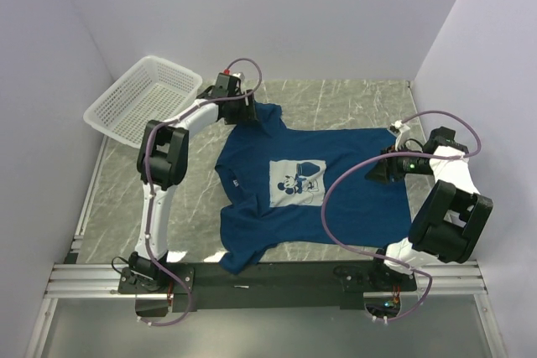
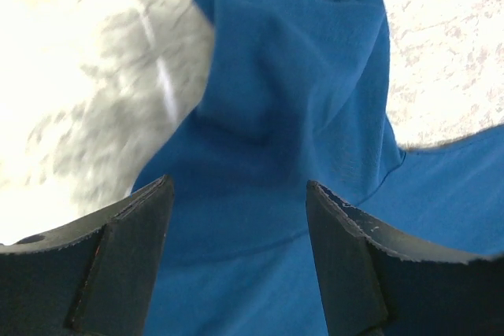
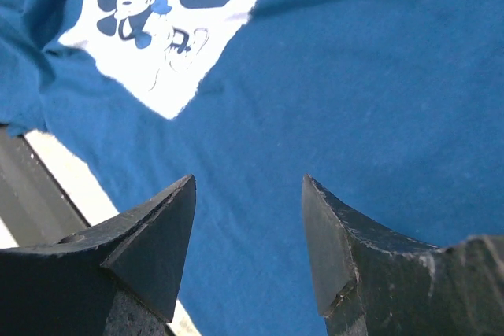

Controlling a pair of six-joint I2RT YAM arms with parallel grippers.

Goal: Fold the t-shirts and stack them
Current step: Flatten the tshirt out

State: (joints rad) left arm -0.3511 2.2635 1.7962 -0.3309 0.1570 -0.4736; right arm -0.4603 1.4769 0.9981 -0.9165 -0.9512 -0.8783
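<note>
The t-shirt lies spread on the table, print up (a cartoon mouse). The left gripper hangs over its far sleeve, jaws apart; the right gripper hangs over the body, jaws likewise apart.

the dark blue short-sleeved cotton t-shirt lies spread in the middle of the grey marbled table, collar to the left, hem to the right. its pale rectangular mouse print sits at the centre. one sleeve points to the far side, and the other reaches the black base rail at the near edge. the white plastic mesh basket stands at the far left corner, apart from the shirt. the left gripper is over the far sleeve, and the right gripper is over the hem end.
</note>
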